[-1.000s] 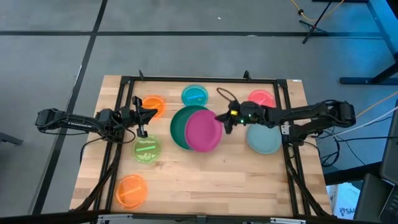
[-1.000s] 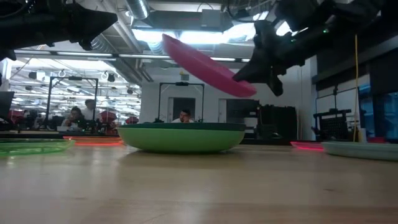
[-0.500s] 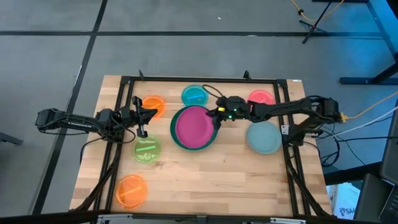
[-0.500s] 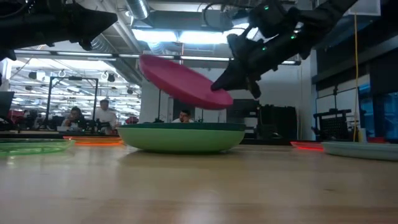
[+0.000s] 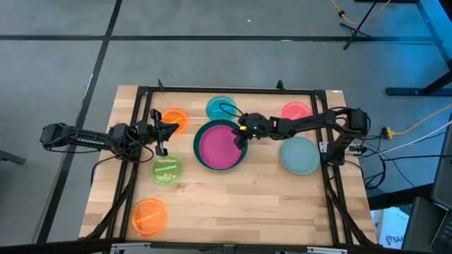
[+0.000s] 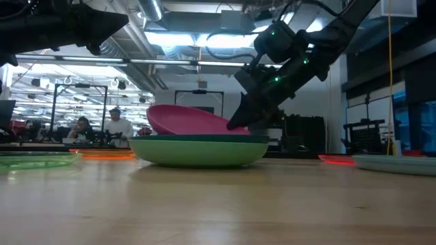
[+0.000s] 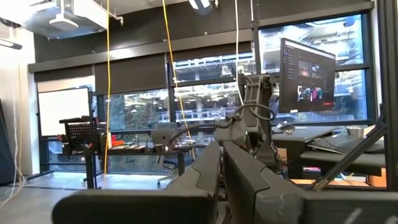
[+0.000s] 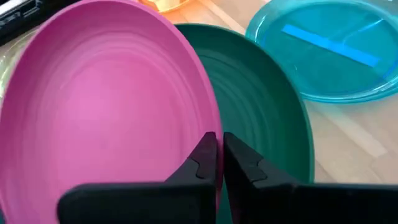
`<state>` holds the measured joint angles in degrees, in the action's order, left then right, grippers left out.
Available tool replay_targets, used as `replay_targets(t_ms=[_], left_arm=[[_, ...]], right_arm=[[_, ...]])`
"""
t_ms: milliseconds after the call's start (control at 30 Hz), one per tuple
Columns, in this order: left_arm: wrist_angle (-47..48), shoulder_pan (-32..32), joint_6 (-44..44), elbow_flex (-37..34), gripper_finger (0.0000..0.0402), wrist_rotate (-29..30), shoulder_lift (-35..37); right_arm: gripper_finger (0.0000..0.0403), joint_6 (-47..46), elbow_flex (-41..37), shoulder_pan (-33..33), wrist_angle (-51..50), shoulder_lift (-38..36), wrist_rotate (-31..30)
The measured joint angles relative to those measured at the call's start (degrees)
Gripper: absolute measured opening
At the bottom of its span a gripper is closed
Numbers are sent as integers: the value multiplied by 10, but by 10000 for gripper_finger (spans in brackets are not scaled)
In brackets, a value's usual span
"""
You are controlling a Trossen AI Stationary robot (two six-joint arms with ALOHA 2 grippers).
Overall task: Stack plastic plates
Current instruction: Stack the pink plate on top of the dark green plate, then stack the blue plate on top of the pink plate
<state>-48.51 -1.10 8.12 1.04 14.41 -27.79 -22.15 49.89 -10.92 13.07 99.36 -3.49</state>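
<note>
A magenta plate (image 5: pixel 219 145) lies inside the large dark green plate (image 5: pixel 200 156) at the table's middle. In the low view the magenta plate (image 6: pixel 187 120) sits tilted, and a lighter green wall (image 6: pixel 197 152) shows under the dark rim. My right gripper (image 5: pixel 244 135) is shut on the magenta plate's right side. My left gripper (image 5: pixel 161 143), shut, hangs above the table between a small orange plate (image 5: pixel 174 118) and a lime plate (image 5: pixel 167 169). My right gripper pinches the magenta plate's rim (image 8: pixel 208 121) on its right side, one finger inside the rim and one outside. The fingers (image 6: pixel 240 121) come from the table's right, slanting down. The plate rests in the green plate, its opposite rim (image 6: pixel 153 112) higher.
Around the stack lie a small blue plate (image 5: pixel 222 108), a small pink plate (image 5: pixel 297 111), a grey-blue plate (image 5: pixel 299 156) and a second orange plate (image 5: pixel 149 216) near the front left. A black frame (image 5: pixel 212 90) borders the table. Bare wood (image 5: pixel 240 204) lies along the near side.
My right gripper has moved toward the table's left and down, still shut on the magenta plate. The plate went from steeply tilted in the air over the green plate's right side to lying inside the green plate, only slightly tilted.
</note>
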Motion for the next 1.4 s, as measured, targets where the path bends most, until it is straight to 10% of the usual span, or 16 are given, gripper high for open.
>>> replay_targets(t_ms=[633, 1033, 1400], left_arm=[[0, 0, 0, 0, 14, -2, 0], [0, 0, 0, 0, 14, -1, 0], [0, 0, 0, 0, 14, 1, 0]], right_arm=[[8, 14, 0, 0, 4, 7, -21], [106, 51, 0, 0, 3, 6, -15], [113, 117, 0, 20, -97, -70, -22]])
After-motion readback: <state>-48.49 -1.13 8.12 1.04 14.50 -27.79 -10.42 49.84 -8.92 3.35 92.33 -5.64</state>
